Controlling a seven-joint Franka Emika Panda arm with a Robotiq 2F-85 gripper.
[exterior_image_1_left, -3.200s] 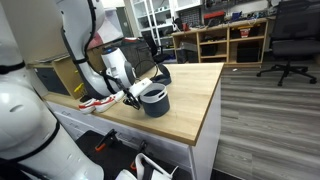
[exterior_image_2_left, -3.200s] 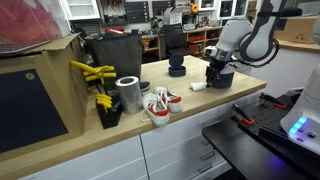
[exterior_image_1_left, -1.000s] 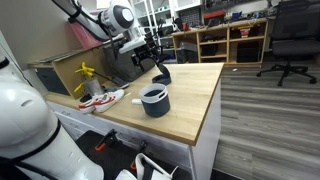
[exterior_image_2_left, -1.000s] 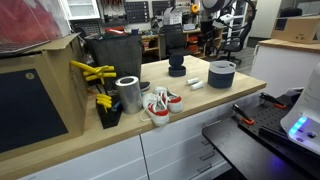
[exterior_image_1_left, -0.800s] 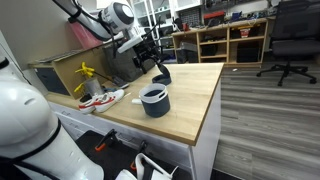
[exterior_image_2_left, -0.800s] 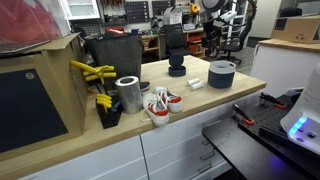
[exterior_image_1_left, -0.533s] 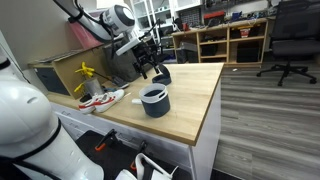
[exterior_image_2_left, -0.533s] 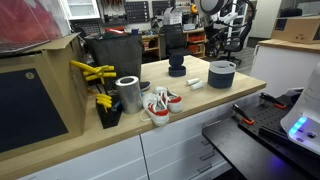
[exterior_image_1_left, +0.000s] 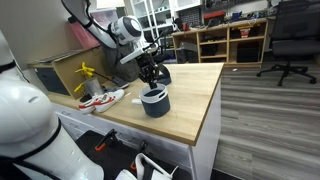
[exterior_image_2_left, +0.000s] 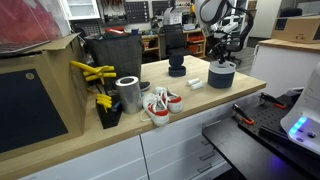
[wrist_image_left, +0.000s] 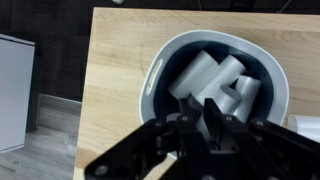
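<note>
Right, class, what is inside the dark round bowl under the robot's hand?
In the wrist view, the bowl holds several white cylinders. The hand covers the bowl's near part, so whatever lies there is hidden.

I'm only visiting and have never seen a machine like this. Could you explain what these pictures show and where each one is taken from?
This is a robot arm with a pincer at its tip for grasping things. Two of the pictures come from cameras standing in the room. They look at the same wooden table from different places. The third comes from a camera on the arm's wrist, which looks down past the pincer.

The pincer hangs just above a dark grey bowl. The wrist view shows white cylinders lying inside the bowl. The pincer is nearly shut, but I cannot tell whether it holds anything.

An exterior view also shows a pair of small shoes on the table, with a metal tin and some yellow tools nearby.
</note>
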